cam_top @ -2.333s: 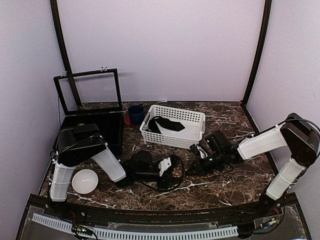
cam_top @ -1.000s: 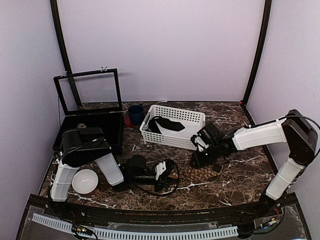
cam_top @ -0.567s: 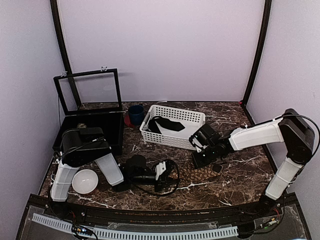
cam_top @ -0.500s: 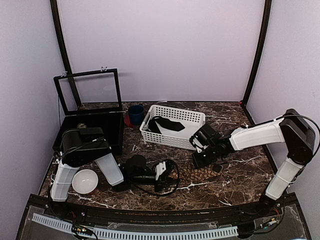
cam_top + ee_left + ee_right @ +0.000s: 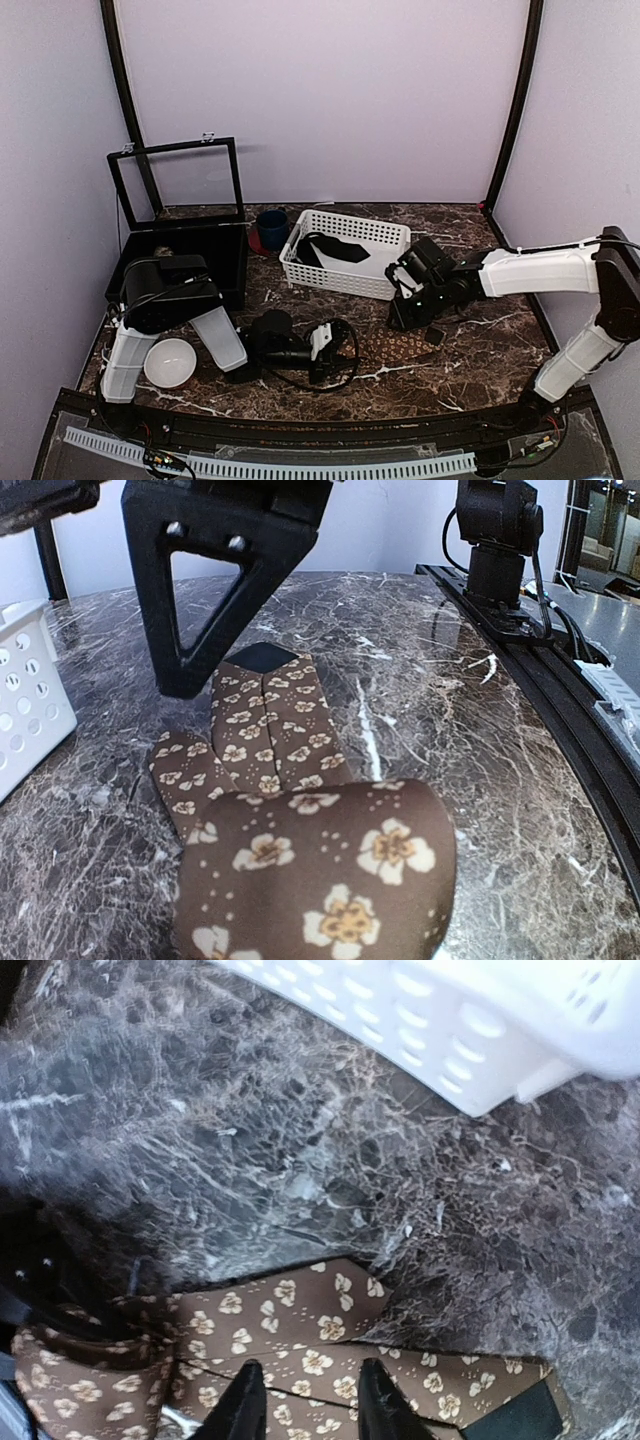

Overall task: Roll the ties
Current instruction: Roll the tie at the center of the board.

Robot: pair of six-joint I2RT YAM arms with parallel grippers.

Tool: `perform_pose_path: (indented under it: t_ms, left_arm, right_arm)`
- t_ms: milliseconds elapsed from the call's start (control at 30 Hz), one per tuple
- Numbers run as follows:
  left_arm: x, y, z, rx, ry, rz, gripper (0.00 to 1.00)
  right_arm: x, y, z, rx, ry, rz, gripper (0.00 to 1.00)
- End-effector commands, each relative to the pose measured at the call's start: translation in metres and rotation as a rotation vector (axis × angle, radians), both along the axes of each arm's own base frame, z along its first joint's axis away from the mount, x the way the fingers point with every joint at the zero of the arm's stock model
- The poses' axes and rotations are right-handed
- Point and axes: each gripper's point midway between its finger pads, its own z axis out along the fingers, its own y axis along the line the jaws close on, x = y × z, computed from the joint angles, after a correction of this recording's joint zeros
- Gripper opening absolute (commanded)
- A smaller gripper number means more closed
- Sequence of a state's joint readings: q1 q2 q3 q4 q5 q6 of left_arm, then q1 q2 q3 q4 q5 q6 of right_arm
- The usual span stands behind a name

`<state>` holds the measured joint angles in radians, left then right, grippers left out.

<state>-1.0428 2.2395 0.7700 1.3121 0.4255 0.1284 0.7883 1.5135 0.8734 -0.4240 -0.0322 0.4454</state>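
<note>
Top view first: the tie [image 5: 395, 346] lies flat at lower centre, long axis running left to right. Its left end is wound up at the left gripper [image 5: 335, 350] and its dark tip points right. The right gripper [image 5: 403, 320] stands over the flat stretch, nearer the tip. So the unrolled length lies to the right of the left fingers, and by my reading that's the way the roll has to travel. The basket [image 5: 330, 275] sits just above. The cup [image 5: 270, 228] and bowl [image 5: 170, 362] are well off to the left, out of the path.

Left wrist view: the coil [image 5: 315, 880] fills the bottom of the frame, right where this gripper closes (its fingers are out of shot), so I judge it clamped on the coil. The strip runs up-frame to the tip. The right gripper's black finger [image 5: 183, 670] comes down just left of it, and that's the one thing in the way.

Right wrist view: two fingertips [image 5: 245, 1405] show at the bottom edge. They are parted a little and hold nothing, with flat tie beneath them. The coil is at lower left and the basket at upper right.
</note>
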Motion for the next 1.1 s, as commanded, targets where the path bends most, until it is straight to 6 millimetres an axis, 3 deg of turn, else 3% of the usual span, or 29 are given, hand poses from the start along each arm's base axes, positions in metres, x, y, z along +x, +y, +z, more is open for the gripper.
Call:
perform_pose_path:
  t_ms: [0, 167, 467, 733, 833, 1033, 1067]
  left_arm:
    - [-0.011, 0.021, -0.056, 0.173, 0.076, 0.002, 0.18]
    - [-0.011, 0.02, -0.055, 0.169, 0.075, 0.004, 0.18]
    - [-0.01, 0.021, -0.056, 0.17, 0.078, 0.005, 0.18]
    - [-0.01, 0.022, -0.056, 0.168, 0.08, 0.008, 0.18]
    - [-0.009, 0.022, -0.056, 0.168, 0.081, 0.01, 0.18]
    - [-0.008, 0.023, -0.056, 0.165, 0.083, 0.013, 0.18]
    - [-0.008, 0.023, -0.056, 0.166, 0.085, 0.014, 0.18]
  right_arm:
    - [0.01, 0.005, -0.007, -0.017, -0.001, -0.013, 0.37]
    - [0.013, 0.003, -0.026, -0.103, -0.007, -0.006, 0.4]
    - [0.022, 0.001, -0.033, -0.185, -0.048, -0.011, 0.47]
    - [0.011, 0.007, -0.054, -0.209, 0.003, 0.036, 0.45]
    - [0.004, 0.003, -0.062, -0.219, 0.027, 0.044, 0.4]
    - [-0.004, -0.004, -0.064, -0.23, 0.047, 0.048, 0.0]
    - [-0.004, -0.004, -0.059, -0.223, 0.041, 0.045, 0.0]
